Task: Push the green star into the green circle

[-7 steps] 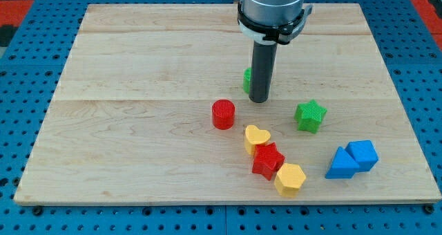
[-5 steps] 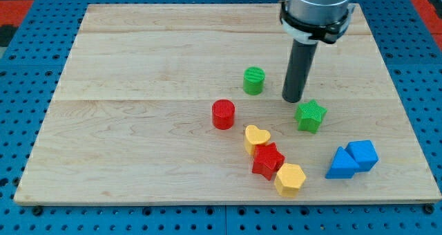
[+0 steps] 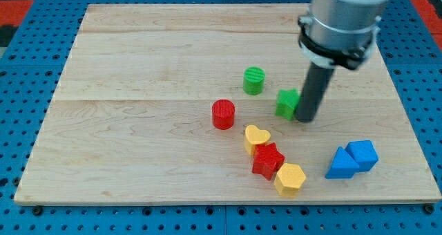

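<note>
The green star (image 3: pixel 286 103) lies right of the board's middle, partly hidden by my rod. My tip (image 3: pixel 306 119) rests against the star's right side. The green circle (image 3: pixel 254 80) stands up and to the left of the star, a short gap away. The arm's grey body comes in from the view's top right.
A red circle (image 3: pixel 223 114) lies left of the star. A yellow heart (image 3: pixel 256 137), a red star (image 3: pixel 268 160) and a yellow hexagon (image 3: pixel 289 179) form a touching chain below. Two blue blocks (image 3: pixel 352 159) sit at the lower right. The wooden board (image 3: pixel 138 124) is edged by blue pegboard.
My tip moved from over the green circle rightwards, round to the star's right side. The green star has slid left, closer to the green circle.
</note>
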